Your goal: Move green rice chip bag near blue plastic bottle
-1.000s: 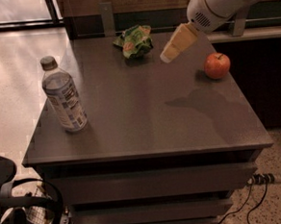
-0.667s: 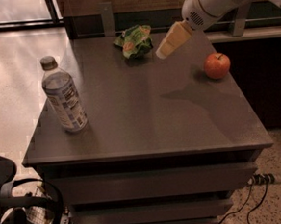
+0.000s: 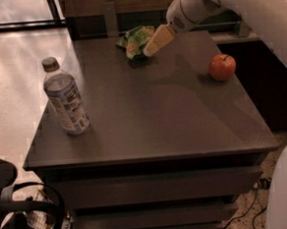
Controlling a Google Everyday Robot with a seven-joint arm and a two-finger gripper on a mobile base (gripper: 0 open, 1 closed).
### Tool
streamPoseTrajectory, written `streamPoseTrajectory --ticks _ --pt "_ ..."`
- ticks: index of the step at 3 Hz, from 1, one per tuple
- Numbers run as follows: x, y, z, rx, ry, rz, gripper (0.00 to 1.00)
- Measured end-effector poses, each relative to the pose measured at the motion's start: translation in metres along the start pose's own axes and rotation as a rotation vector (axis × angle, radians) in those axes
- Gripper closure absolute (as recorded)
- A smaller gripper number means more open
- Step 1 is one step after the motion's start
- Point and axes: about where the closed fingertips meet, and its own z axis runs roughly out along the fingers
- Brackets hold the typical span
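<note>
White arm (image 3: 224, 0), cream end effector (image 3: 150, 49)

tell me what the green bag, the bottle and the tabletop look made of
Green rice chip bag: crinkled, glossy foil or plastic film, judging by its wrinkles. Blue plastic bottle: clear plastic with a paper-like label. Table: matte laminate or painted board, probably. The tool is at the bag's right edge.

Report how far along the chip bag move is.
Done: nothing yet. The gripper is at the right edge of the green rice chip bag, which lies at the far side of the table. In hand: the approach, with no lift visible. Left: grasping the bag and carrying it to the blue plastic bottle, which stands upright front-left, well apart from it.
</note>
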Motion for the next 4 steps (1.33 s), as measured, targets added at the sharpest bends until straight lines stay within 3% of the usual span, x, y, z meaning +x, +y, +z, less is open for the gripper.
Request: streamPoseTrajectory --ticks 2,4 --pt "-0.005 0.004 0.059 -0.071 -0.051 0.04 0.0" --pt "-0.009 0.018 0.111 -0.133 -0.115 0.147 0.02"
